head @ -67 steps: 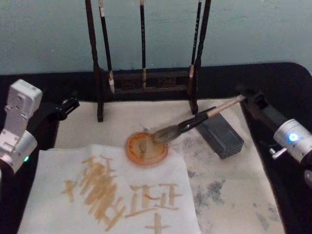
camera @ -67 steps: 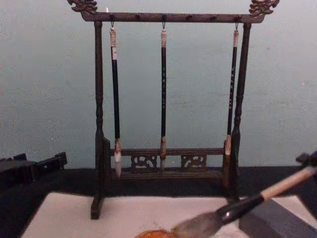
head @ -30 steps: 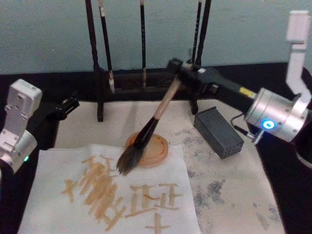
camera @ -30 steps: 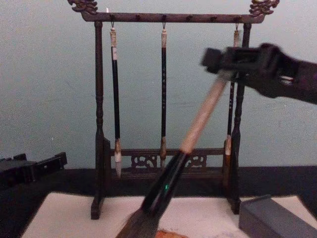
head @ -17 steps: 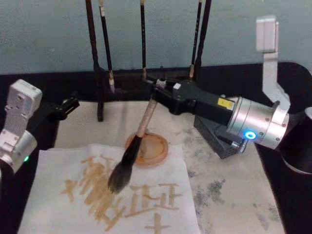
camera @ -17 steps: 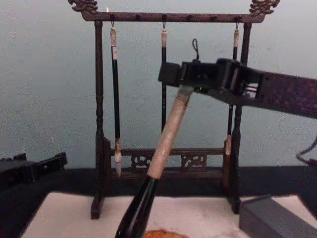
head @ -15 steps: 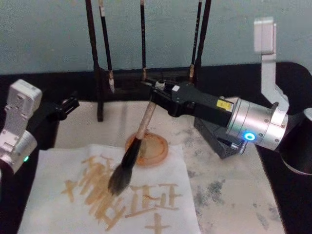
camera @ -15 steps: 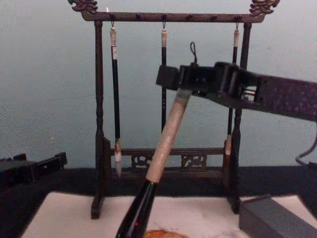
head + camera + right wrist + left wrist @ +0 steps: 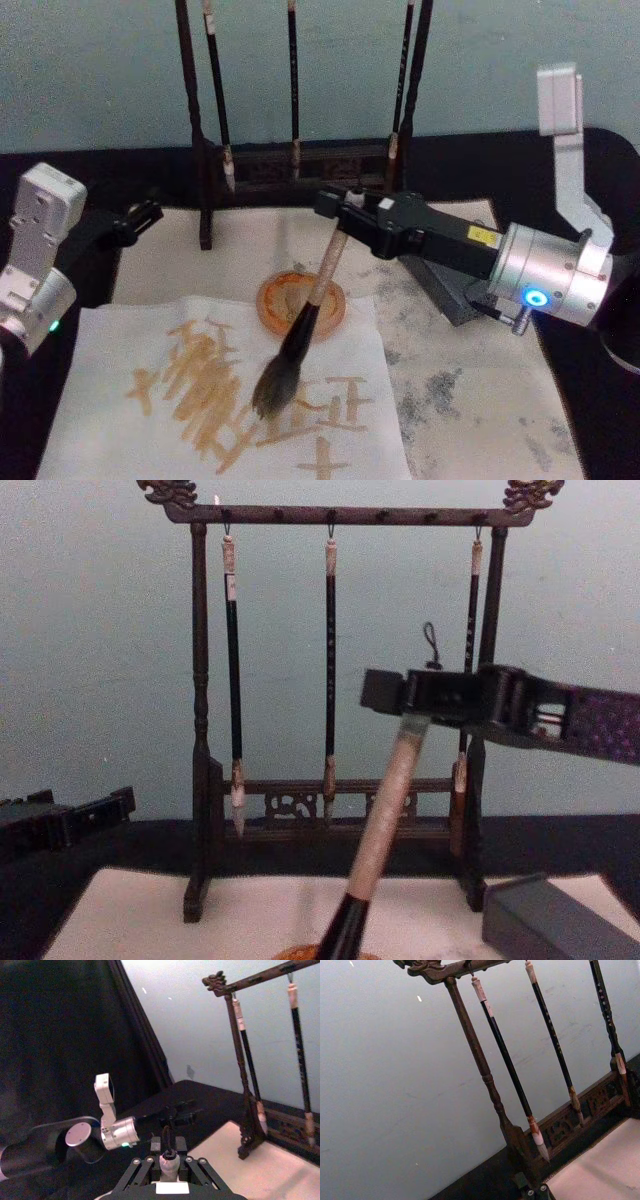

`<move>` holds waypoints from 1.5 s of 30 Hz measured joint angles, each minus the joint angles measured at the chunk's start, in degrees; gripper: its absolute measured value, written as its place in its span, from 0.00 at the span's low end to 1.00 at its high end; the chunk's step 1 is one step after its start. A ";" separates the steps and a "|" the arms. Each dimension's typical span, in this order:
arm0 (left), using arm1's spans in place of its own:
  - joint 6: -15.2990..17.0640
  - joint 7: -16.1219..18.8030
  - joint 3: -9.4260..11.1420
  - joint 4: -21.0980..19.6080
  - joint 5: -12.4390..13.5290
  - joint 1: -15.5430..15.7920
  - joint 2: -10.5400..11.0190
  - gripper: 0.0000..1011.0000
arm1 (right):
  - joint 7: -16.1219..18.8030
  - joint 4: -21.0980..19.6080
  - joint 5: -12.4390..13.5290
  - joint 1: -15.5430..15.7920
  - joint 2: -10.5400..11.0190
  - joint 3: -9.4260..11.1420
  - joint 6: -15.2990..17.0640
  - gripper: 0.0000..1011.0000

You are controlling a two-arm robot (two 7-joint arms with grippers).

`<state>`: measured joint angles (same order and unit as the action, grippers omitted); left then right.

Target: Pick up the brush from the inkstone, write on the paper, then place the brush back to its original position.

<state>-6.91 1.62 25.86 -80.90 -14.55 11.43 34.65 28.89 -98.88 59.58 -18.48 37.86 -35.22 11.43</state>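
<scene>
Ochre strokes cover much of the paper (image 9: 100, 350), which lies in the lower left of the head view on a stained beige mat (image 9: 480, 400). The right gripper (image 9: 338, 222) reaches in from the right edge to mid-frame, its fingers pinching the very top of the brush (image 9: 305, 312). In the chest view the same clamp sits right of centre, with the pale handle slanting down towards the bottom edge. The brush leans down and to the left. Its black section crosses in front of the round orange dish (image 9: 278, 300), and its tuft is at the sheet among the lower-centre strokes. Whether the hairs press the sheet or hang just above it, I cannot tell. The left gripper (image 9: 135, 220) is parked at the left edge, well apart.

Writing is the step in hand. Held so far from the tuft, the brush probably swings with any small wrist change, so slow, short strokes under light pressure seem wise. The sheet looks loose and may drag or wrinkle under a wet tuft. The handle should stay clear of the wooden rack (image 9: 205, 200) behind it, and the arm clear of the dark grey block (image 9: 550, 920).
</scene>
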 joint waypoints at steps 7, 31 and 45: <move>0.00 0.00 0.00 0.00 0.00 0.00 0.00 0.99 | -0.35 -0.55 -0.01 1.09 1.69 0.54 0.11 0.18; 0.00 0.00 0.00 0.00 0.00 0.00 0.00 0.99 | -4.42 -3.34 -4.47 5.27 5.76 5.55 -1.51 0.18; 0.00 0.00 0.00 0.00 0.00 0.00 0.00 0.99 | -2.20 -1.73 -2.75 3.82 -0.33 6.82 -3.73 0.18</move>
<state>-6.91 1.62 25.86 -80.90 -14.55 11.43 34.65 26.69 -100.62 56.83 -14.67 37.53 -28.40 7.71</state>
